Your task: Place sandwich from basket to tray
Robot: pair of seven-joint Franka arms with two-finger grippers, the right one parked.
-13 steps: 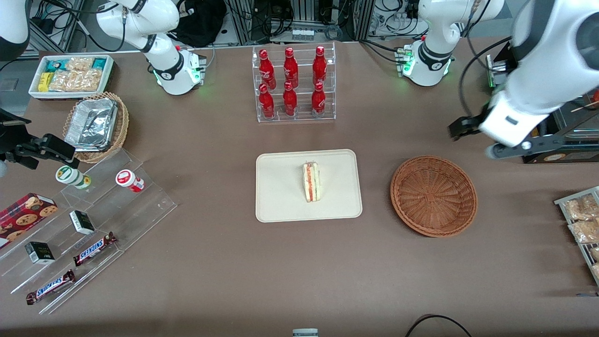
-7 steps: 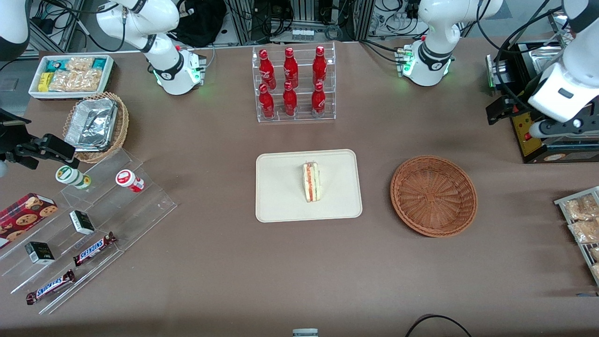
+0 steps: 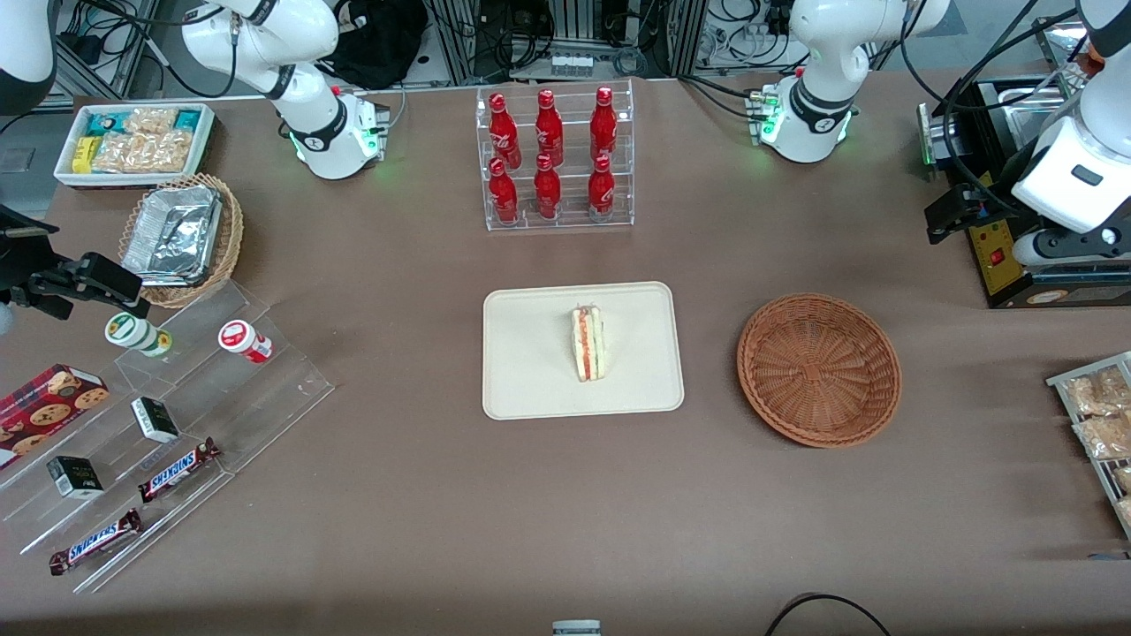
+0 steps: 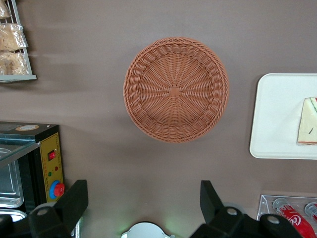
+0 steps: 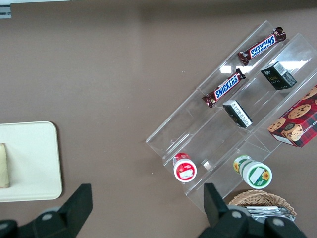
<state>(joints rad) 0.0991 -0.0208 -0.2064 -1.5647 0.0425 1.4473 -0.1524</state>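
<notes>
You see the flat rectangular cream-beige tray (image 3: 530, 371) with rounded corners and a low raised rim at the middle of the brown table (image 3: 442, 530); its smooth matte floor gives a level resting place. At the tray's three o'clock in the front view lies the round shallow reddish-brown woven wicker basket (image 3: 819, 369), empty, its ribs radiating from a small square centre. Farther from the front camera than the basket, toward the working arm's end of the table, the black two-finger gripper (image 4: 143, 201) hangs high with its jaws spread wide and nothing between them; you may judge it has nothing left to carry. The small triangular sandwich (image 3: 588, 343) of pale white bread with red and green filling layers lies on the tray, just toward the basket from its centre, so the task looks finished.
</notes>
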